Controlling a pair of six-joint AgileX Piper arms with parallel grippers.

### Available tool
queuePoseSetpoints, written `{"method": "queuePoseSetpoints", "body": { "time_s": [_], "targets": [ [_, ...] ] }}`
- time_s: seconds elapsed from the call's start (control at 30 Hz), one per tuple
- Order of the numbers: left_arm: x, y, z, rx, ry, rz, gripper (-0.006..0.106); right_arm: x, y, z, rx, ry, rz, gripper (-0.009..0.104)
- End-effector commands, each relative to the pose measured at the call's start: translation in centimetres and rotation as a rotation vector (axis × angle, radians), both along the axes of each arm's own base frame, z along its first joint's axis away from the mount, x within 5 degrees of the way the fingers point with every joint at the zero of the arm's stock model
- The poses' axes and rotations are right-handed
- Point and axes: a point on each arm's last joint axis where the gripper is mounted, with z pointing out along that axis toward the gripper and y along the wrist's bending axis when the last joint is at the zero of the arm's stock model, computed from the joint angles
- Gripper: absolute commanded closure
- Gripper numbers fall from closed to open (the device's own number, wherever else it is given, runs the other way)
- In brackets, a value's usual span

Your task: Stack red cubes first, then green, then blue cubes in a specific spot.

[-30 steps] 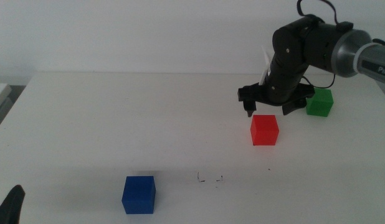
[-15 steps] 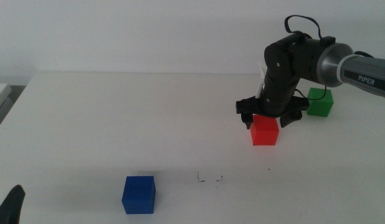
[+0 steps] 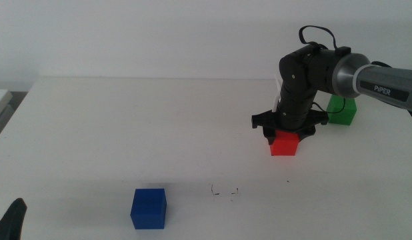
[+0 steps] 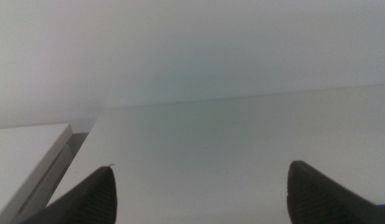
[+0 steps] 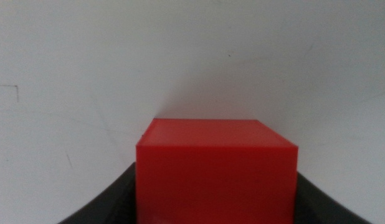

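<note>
Three cubes sit on the white table (image 3: 126,120) in the middle view: the red cube (image 3: 285,145) right of centre, the green cube (image 3: 342,111) just behind it to the right, the blue cube (image 3: 149,209) well apart at front left. Over the red cube, the right gripper (image 3: 285,132) straddles it, jaws spread at either side. Left wrist view: the left gripper (image 4: 202,186) waits with jaws wide apart, holding nothing. Right wrist view: the red cube (image 5: 217,169) sits between the jaws; contact is unclear.
</note>
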Motion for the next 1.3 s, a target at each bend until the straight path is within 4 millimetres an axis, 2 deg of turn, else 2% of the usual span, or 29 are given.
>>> {"method": "queuePoseSetpoints", "body": {
  "time_s": [0.0, 0.1, 0.33, 0.5, 0.73, 0.87, 1.27],
  "targets": [
    [0.0, 0.0, 0.2, -0.003, -0.017, 0.002, 0.007, 0.0, 0.1, 0.5, 0.001, -0.015, -0.005, 0.071],
    [0.0, 0.0, 0.2, -0.003, -0.017, 0.002, 0.007, -0.4, 0.4, 1.6, 0.006, -0.026, -0.008, 0.081],
    [0.0, 0.0, 0.2, -0.003, -0.017, 0.002, 0.007, -2.9, 2.5, 6.5, 0.049, -0.078, -0.028, 0.081],
    [0.0, 0.0, 0.2, -0.003, -0.017, 0.002, 0.007, -5.1, 5.7, 8.2, 0.049, -0.054, -0.014, 0.081],
    [0.0, 0.0, 0.2, -0.003, -0.017, 0.002, 0.007, -8.0, 9.8, 8.1, 0.064, -0.049, 0.016, 0.081],
    [0.0, 0.0, 0.2, -0.003, -0.017, 0.002, 0.007, -9.0, 11.2, 7.8, 0.051, -0.059, 0.019, 0.081],
    [0.0, 0.0, 0.2, -0.003, -0.017, 0.002, 0.007, -9.6, 12.8, 5.5, 0.022, -0.033, -0.014, 0.081]
  ]
}}
